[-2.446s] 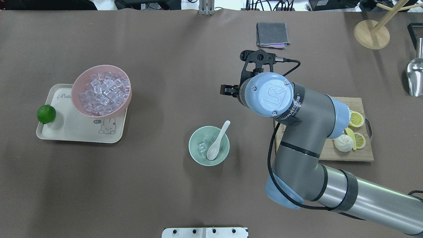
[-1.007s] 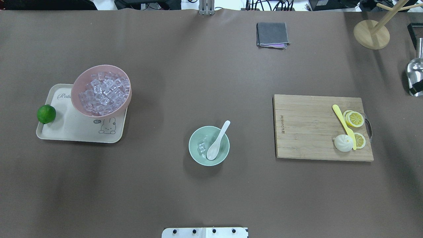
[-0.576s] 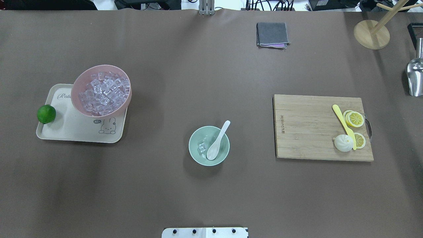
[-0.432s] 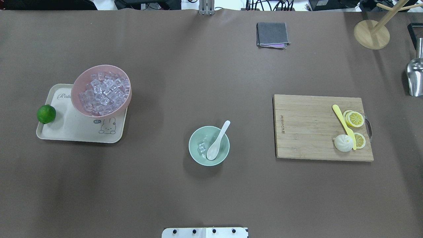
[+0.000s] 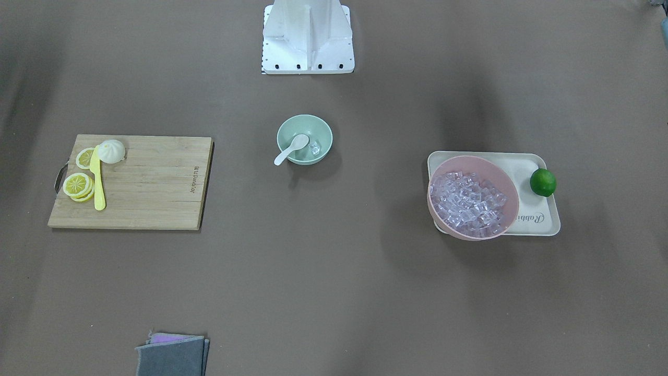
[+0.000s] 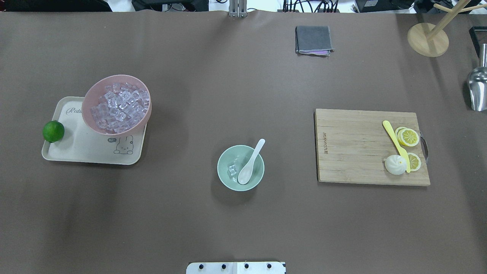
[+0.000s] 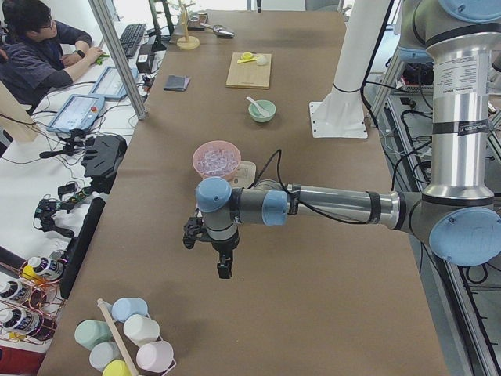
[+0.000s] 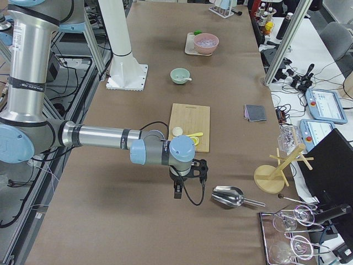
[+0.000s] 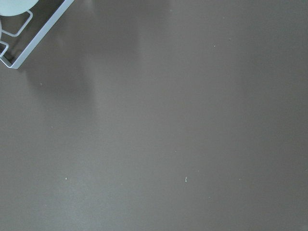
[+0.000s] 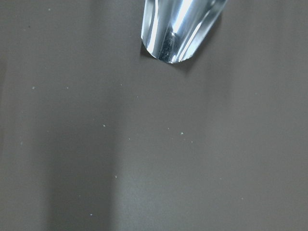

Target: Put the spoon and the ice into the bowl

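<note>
The mint-green bowl (image 6: 222,176) stands at the table's middle, also in the front view (image 5: 324,133). The white spoon (image 6: 250,162) lies in it, scoop down, with its handle over the rim. One clear ice cube (image 6: 232,169) sits in the bowl beside the scoop. Neither gripper shows in the overhead or front views. My left gripper (image 7: 221,269) hangs over bare table far from the bowl. My right gripper (image 8: 177,192) hangs near a metal scoop. I cannot tell whether either is open or shut.
A pink bowl (image 6: 91,95) full of ice stands on a cream tray (image 6: 76,148) with a lime (image 6: 53,131). A cutting board (image 6: 354,148) holds a yellow knife (image 6: 395,144), lemon slices and a bun. A grey cloth (image 6: 313,39), metal scoop (image 6: 478,89) and wooden stand (image 6: 428,39) sit further off.
My right arm, which reached over the table beside the bowl 2.4 s ago, has left the overhead view. Nothing on the table has moved in the last second.
</note>
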`<state>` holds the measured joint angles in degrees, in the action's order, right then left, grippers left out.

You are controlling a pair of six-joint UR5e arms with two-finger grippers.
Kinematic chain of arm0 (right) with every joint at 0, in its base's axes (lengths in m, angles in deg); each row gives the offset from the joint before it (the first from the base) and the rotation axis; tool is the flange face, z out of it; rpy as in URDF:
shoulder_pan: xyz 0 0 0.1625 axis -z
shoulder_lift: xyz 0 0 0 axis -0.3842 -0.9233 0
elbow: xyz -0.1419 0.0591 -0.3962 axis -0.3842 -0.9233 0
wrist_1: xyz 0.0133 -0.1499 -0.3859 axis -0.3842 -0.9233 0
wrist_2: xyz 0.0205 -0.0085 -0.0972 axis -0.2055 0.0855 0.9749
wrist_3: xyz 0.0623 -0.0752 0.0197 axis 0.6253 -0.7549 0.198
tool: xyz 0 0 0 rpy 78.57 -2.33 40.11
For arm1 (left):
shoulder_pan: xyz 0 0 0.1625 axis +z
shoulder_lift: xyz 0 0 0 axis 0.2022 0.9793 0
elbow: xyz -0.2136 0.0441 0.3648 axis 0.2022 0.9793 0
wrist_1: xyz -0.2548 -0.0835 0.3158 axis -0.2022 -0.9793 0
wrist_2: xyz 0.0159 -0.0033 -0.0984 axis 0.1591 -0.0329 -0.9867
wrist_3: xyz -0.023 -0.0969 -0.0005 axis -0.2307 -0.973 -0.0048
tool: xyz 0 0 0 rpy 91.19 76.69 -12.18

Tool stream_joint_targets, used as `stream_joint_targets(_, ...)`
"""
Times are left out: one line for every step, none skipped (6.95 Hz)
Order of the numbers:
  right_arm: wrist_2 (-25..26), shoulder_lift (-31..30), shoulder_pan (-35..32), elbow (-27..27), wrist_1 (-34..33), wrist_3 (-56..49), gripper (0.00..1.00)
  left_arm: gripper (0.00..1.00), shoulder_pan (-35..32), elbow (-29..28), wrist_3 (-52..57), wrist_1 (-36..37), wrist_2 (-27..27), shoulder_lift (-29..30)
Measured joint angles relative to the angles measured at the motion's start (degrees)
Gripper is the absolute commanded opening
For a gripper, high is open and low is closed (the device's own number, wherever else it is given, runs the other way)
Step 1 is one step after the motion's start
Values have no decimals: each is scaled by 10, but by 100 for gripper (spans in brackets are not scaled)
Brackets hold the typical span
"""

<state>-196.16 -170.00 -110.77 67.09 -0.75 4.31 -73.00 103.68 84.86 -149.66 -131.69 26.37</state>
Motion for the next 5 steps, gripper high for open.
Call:
stream_joint_targets(10, 0, -1, 10, -14, 0, 100, 98, -3, 2, -1, -1, -4, 1)
stream_joint_targets(15, 0, -1, 12, -22, 0, 100, 98, -8, 8, 0, -1, -6, 3)
stream_joint_targets(17, 1, 0, 12, -29, -1, 100, 98, -11, 19, 2, -1, -4, 2)
stream_joint_targets(16, 1, 2, 13, -32, -1, 100, 98, -12, 30, 3, -5, -1, 0)
stream_joint_targets(14, 2, 2, 14, -33, -2, 100, 98, -12, 33, 3, -14, 1, -1)
